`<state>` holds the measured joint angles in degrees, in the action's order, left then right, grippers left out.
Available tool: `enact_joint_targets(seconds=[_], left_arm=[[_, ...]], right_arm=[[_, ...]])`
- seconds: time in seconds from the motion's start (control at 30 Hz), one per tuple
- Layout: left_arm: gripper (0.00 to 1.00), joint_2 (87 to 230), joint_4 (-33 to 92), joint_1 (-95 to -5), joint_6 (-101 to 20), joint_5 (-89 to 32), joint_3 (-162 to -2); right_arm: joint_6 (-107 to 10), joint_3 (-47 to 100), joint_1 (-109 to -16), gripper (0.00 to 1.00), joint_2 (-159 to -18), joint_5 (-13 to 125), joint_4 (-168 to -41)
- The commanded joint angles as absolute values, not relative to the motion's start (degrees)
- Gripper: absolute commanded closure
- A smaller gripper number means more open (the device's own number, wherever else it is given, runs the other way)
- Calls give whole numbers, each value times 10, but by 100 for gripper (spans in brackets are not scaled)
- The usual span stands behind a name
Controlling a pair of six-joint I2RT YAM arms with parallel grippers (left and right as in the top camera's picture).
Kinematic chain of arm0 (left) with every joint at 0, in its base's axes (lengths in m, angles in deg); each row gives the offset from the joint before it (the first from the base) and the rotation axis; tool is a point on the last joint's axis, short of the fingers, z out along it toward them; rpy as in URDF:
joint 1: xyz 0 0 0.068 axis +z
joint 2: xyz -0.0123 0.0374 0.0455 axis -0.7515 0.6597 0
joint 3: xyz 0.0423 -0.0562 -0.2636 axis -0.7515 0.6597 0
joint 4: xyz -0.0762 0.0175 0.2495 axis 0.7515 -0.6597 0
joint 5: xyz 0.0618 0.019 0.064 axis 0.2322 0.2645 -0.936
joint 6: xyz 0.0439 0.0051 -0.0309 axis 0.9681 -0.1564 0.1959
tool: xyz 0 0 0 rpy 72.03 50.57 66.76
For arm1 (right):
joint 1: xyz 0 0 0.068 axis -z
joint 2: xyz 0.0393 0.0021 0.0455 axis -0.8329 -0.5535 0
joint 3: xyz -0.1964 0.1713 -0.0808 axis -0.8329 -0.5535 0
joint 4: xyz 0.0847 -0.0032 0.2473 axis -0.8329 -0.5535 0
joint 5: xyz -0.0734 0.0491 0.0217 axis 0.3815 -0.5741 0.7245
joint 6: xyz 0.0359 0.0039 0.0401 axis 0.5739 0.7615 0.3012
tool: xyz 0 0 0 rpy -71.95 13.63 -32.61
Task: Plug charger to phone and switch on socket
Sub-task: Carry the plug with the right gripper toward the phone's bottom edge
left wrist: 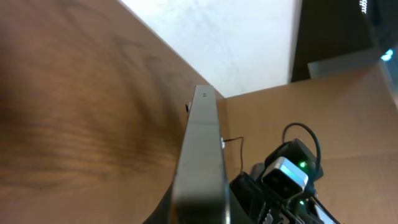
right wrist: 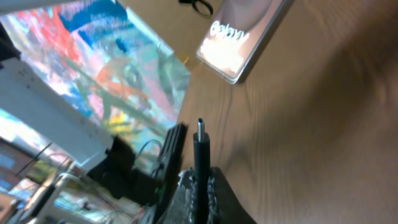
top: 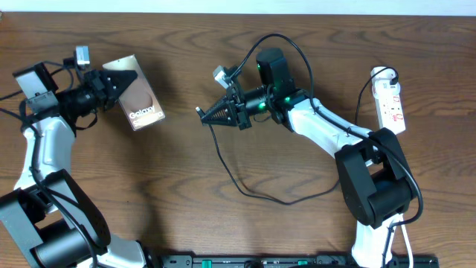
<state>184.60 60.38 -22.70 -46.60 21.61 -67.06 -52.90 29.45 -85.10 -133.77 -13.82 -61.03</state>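
Clamping the phone (top: 141, 104) by its edge, the left gripper (top: 113, 83) is holding it at the left of the counter (top: 178, 164). The right gripper (top: 207, 114) is pinching the charger (right wrist: 200, 149) tip, well apart from the phone. Plugging in and switching on the socket (top: 392, 100) are looking not yet done.

Soft shadows, blurred wrist views, glare on phone (right wrist: 244, 32)

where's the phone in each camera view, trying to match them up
overhead: phone upper left, held in the left gripper.
left wrist: phone edge-on, bottom centre, running up the picture.
right wrist: phone at the top, right of centre, "Galaxy" lettering showing.
shared landmark: the brown wood table, seen in all three.
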Motion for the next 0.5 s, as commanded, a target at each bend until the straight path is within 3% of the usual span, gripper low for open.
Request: enact_joint_targets(seconds=[0.0, 0.47], left_arm=[[93, 1834, 643, -234, -522, 259, -671], [92, 1834, 786, -278, -570, 254, -671]], right_arm=[[-455, 300, -845, 99, -1361, -138, -562], [-233, 300, -855, 99, -1472, -186, -260]])
